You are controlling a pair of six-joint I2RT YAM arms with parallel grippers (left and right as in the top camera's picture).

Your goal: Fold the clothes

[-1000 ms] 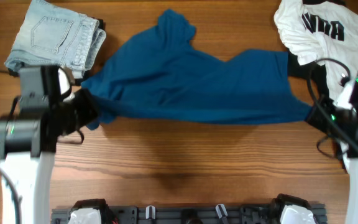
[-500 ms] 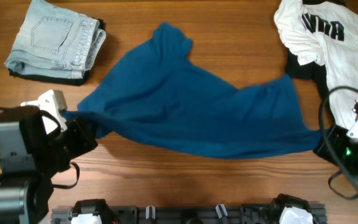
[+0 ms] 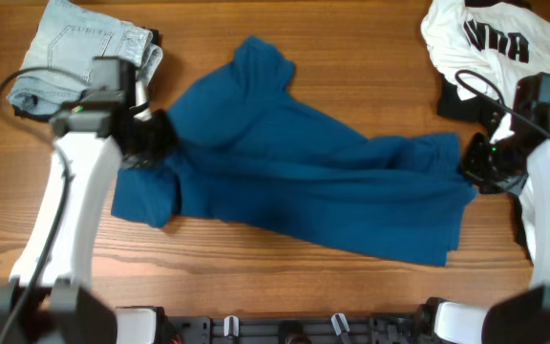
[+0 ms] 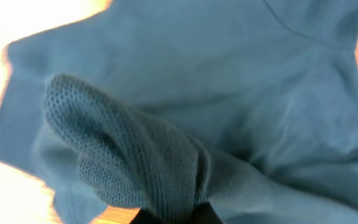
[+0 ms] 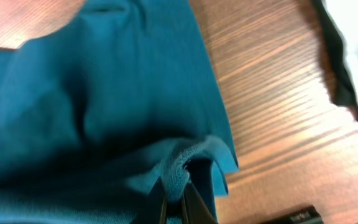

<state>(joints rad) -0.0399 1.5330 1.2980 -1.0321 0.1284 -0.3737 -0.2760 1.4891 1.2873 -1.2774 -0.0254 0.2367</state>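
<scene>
**Ana:** Where the left gripper (image 3: 157,142) is clamped tight, what has it got?

**Ben:** A bunched fold at the left edge of the dark-blue shirt (image 3: 304,186). In the wrist view, knit cloth humps up over the closed jaws.

**Ana:** And the right gripper (image 3: 473,164)?

**Ben:** Closed as well, pinching the shirt's right edge, with a curl of hem standing over its tips.

**Ana:** How does the shirt look?

**Ben:** Plain, soft and rumpled, strung between the two grips across the wooden table (image 3: 256,282). One lobe points toward the far side, a flap lies flat below the left grip, and the lower right corner spreads wide. The pinched edges are lifted off the wood.

**Ana:** Around the shirt?

**Ben:** Beyond its upper left, folded pale jeans (image 3: 79,48). Beyond its upper right, a crumpled white shirt (image 3: 504,53) with black lettering. A black piece (image 3: 450,99) shows at that shirt's lower edge, just above the right grip.
</scene>
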